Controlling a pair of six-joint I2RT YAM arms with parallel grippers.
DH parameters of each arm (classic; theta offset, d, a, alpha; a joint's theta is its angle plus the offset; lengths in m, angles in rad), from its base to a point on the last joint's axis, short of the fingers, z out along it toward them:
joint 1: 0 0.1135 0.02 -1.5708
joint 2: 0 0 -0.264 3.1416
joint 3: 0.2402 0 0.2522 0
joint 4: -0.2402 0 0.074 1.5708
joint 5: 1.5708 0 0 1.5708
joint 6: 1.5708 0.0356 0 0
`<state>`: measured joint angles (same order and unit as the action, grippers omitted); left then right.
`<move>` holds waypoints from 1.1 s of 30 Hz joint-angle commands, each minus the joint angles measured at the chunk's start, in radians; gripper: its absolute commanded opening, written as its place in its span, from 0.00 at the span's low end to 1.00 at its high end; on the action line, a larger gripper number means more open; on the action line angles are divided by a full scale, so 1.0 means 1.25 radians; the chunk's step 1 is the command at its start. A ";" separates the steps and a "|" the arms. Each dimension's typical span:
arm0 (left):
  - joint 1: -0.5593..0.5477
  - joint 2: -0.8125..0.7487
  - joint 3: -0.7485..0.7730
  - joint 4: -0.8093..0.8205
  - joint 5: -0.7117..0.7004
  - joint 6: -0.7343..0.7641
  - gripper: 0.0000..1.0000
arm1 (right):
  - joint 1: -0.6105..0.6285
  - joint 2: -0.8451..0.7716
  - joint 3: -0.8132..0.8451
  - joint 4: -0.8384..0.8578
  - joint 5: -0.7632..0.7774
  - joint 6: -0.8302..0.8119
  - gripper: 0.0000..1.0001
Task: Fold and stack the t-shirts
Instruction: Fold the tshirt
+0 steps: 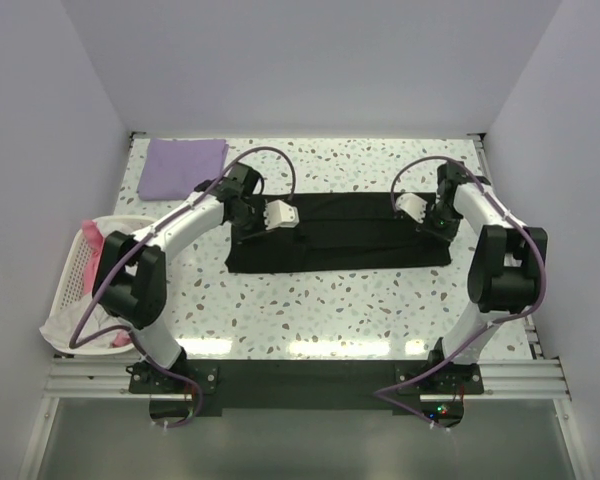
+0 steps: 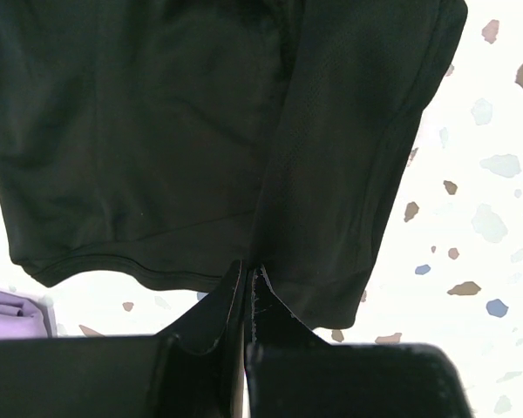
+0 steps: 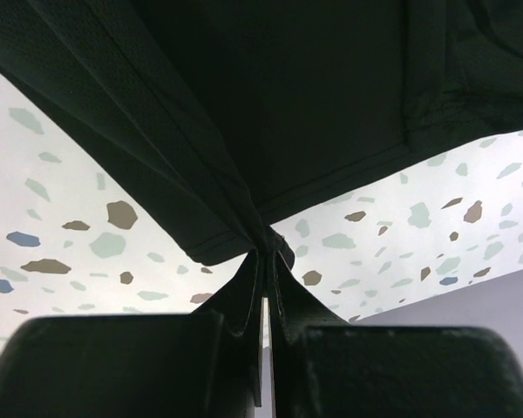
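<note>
Pinching black t-shirt, both pincers

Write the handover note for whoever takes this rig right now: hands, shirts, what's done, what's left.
The left hand: shut, pinching the black t-shirt at its left end.
The right hand: shut, pinching the same shirt at its right end.
The shirt lies as a wide band across the middle of the table, seemingly partly folded.
The lavender t-shirt: flat folded square, far left corner.
Done: lavender folded.
Left: finish folding the black one, stack the two.
The basket at the left edge holds more cloth; kind unclear.
</note>
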<state>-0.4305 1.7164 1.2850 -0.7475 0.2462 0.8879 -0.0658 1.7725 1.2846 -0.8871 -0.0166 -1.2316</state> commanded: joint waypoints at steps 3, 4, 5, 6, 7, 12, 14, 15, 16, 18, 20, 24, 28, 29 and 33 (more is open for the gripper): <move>0.019 0.011 0.035 0.033 0.003 0.028 0.00 | -0.003 0.029 0.056 0.005 0.012 -0.010 0.00; 0.020 0.015 0.035 0.038 0.001 0.027 0.00 | -0.003 0.034 0.060 0.007 0.012 -0.011 0.00; 0.022 0.017 0.037 0.038 0.002 0.026 0.00 | -0.003 0.039 0.062 0.010 0.012 -0.011 0.00; 0.024 0.021 0.041 0.040 0.002 0.026 0.00 | -0.003 0.048 0.068 0.013 0.012 -0.010 0.00; 0.025 0.025 0.043 0.042 0.002 0.024 0.00 | -0.003 0.052 0.072 0.014 0.012 -0.010 0.00; 0.033 0.030 0.047 0.052 0.009 0.017 0.00 | -0.003 0.077 0.093 0.020 0.012 -0.003 0.00; 0.035 0.030 0.047 0.054 0.012 0.017 0.00 | -0.003 0.079 0.096 0.020 0.012 -0.003 0.00; 0.038 0.030 0.048 0.052 0.014 0.020 0.00 | -0.003 0.079 0.099 0.020 0.012 -0.004 0.00; 0.039 0.031 0.049 0.049 0.014 0.021 0.00 | -0.003 0.078 0.099 0.019 0.012 -0.007 0.00; 0.044 0.023 0.048 0.049 0.020 0.024 0.00 | -0.003 0.072 0.098 0.019 0.012 -0.010 0.00; 0.045 0.020 0.043 0.056 0.017 0.024 0.00 | -0.003 0.071 0.100 0.022 0.012 -0.009 0.00; 0.046 0.032 0.042 0.068 0.009 0.021 0.00 | -0.003 0.094 0.125 0.019 0.012 0.000 0.00; 0.049 0.039 0.038 0.090 -0.002 0.010 0.00 | -0.003 0.109 0.125 0.032 0.012 0.004 0.00; 0.047 0.044 0.034 0.094 -0.007 0.006 0.00 | -0.003 0.110 0.123 0.036 0.012 0.005 0.00; 0.049 0.056 0.021 0.118 -0.018 -0.003 0.00 | -0.003 0.125 0.125 0.049 0.026 0.013 0.00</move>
<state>-0.3805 1.7714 1.3052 -0.6514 0.2394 0.8978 -0.0654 1.9160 1.4117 -0.8532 -0.0120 -1.2263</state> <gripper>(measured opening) 0.018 0.011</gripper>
